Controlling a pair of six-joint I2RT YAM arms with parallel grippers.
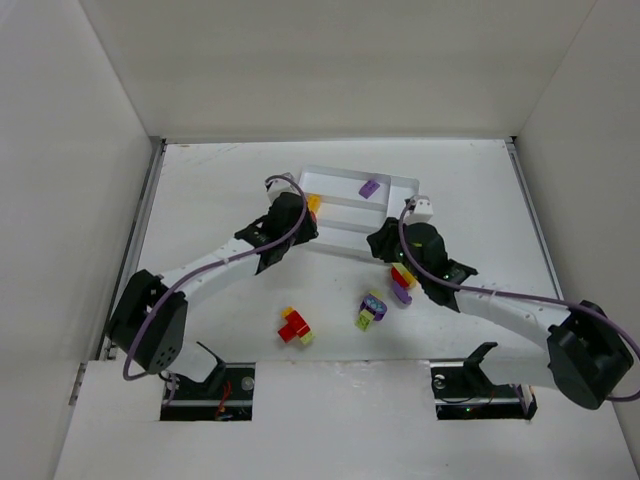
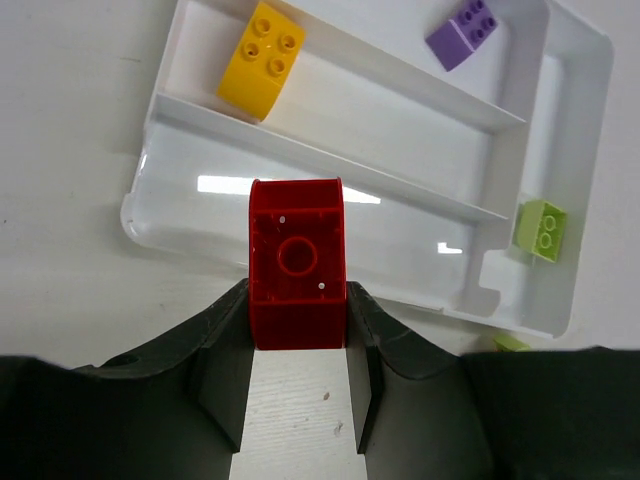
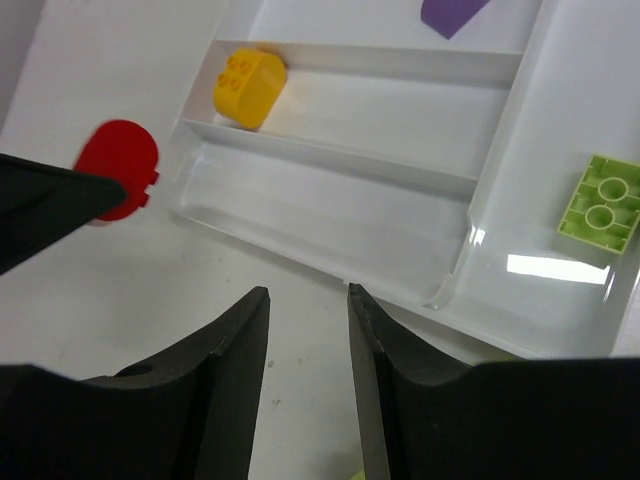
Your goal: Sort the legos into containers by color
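My left gripper (image 2: 297, 292) is shut on a red lego (image 2: 297, 262), hollow underside toward the camera, over the near long slot of the white tray (image 2: 330, 225). In the top view the left gripper (image 1: 297, 216) is at the tray's (image 1: 345, 212) left end. A yellow lego (image 2: 262, 59) lies in the middle slot, a purple one (image 2: 462, 31) in the far slot, a lime green one (image 2: 544, 229) in the end slot. My right gripper (image 3: 308, 298) is open and empty just before the tray's near edge (image 3: 300, 225). It also sees the red lego (image 3: 118, 168).
Loose legos lie on the table between the arms: a red and yellow cluster (image 1: 294, 326), a purple and green cluster (image 1: 371, 308), and a yellow, purple and red pile (image 1: 403, 282) beside the right arm. White walls enclose the table.
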